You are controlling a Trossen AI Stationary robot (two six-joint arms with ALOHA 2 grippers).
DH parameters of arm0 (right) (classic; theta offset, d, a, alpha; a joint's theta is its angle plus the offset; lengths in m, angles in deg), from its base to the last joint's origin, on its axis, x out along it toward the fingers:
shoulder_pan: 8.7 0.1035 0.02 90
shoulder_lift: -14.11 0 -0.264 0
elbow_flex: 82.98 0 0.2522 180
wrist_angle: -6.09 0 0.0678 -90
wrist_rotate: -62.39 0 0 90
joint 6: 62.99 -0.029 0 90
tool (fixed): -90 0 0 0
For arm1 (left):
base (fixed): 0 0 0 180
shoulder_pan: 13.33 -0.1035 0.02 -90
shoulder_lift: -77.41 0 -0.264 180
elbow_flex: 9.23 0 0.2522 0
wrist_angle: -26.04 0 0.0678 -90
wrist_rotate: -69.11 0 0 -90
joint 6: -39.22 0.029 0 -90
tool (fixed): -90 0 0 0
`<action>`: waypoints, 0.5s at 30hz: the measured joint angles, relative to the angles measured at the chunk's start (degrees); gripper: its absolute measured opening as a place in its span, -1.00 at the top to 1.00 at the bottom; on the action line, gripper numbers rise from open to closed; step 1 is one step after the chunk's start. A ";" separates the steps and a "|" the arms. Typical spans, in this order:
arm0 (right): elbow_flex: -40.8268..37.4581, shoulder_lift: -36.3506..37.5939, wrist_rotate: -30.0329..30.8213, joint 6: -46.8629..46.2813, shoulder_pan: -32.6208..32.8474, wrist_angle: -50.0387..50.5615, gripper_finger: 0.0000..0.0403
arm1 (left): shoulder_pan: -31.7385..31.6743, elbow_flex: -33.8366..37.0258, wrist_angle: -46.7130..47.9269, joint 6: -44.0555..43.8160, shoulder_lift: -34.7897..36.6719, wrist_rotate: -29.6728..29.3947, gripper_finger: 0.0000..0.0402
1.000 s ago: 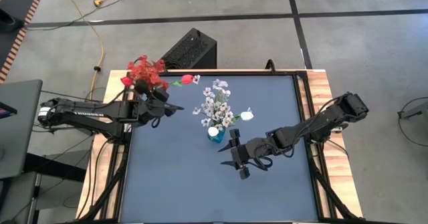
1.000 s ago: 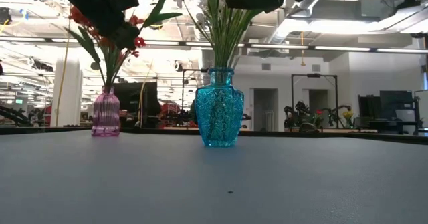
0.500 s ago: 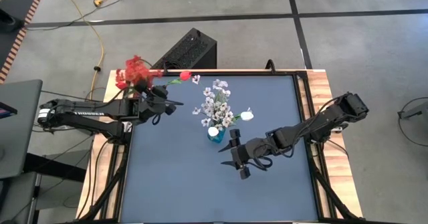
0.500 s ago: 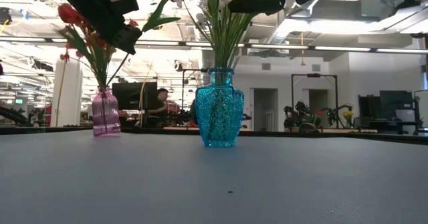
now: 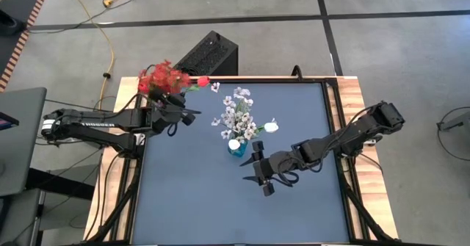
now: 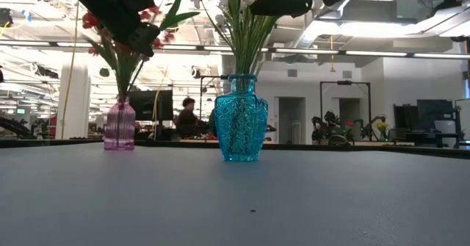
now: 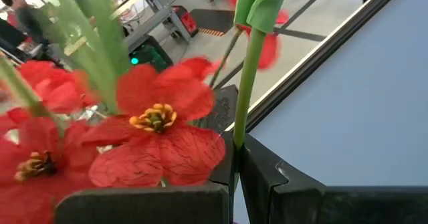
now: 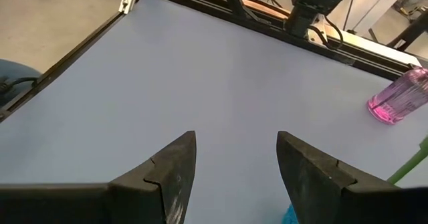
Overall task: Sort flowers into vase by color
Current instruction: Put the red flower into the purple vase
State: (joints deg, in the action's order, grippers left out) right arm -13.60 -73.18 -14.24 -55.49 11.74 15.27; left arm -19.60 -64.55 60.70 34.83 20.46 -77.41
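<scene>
A pink vase (image 6: 120, 126) stands at the table's far left with a bunch of red flowers (image 5: 163, 77) in it. My left gripper (image 7: 239, 147) is beside that bunch, above the vase, and is shut on a single green stem topped by a red bloom (image 5: 203, 81). A blue vase (image 6: 241, 117) near the table's middle holds white flowers (image 5: 237, 114). My right gripper (image 8: 234, 164) hangs open just to the right of the blue vase, with nothing between its fingers. My left gripper pinches the single flower's green stem (image 7: 239, 127) between its two fingers, some way below the bloom. The fingers come from the table's left, slanting slightly down, and lie across the stem. The stem is lifted clear of the table, its bloom end toward the white flowers.
The blue-grey tabletop (image 5: 220, 209) lies bare in its near half. A black box (image 5: 209, 53) sits on the floor beyond the far edge. In the low view a person (image 6: 187, 114) sits far off in the room behind.
My left gripper has rolled a little at the wrist with the stem in its hold. The red bunch in the pink vase has swung toward the table's left edge and back toward the right. The right arm has kept still.
</scene>
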 joint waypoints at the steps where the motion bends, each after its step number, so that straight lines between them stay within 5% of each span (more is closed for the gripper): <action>1: 0.00 0.00 0.00 0.01 0.02 0.02 -0.15 | -0.03 0.00 -0.38 -0.02 0.00 0.49 1.00; 15: 0.00 0.00 0.00 -0.26 0.02 0.88 -0.15 | -2.45 0.00 2.42 -6.46 0.02 1.65 1.00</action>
State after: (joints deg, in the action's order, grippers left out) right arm -13.60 -73.18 -14.24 -55.75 11.76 16.15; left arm -22.05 -64.55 63.12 28.37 20.49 -75.76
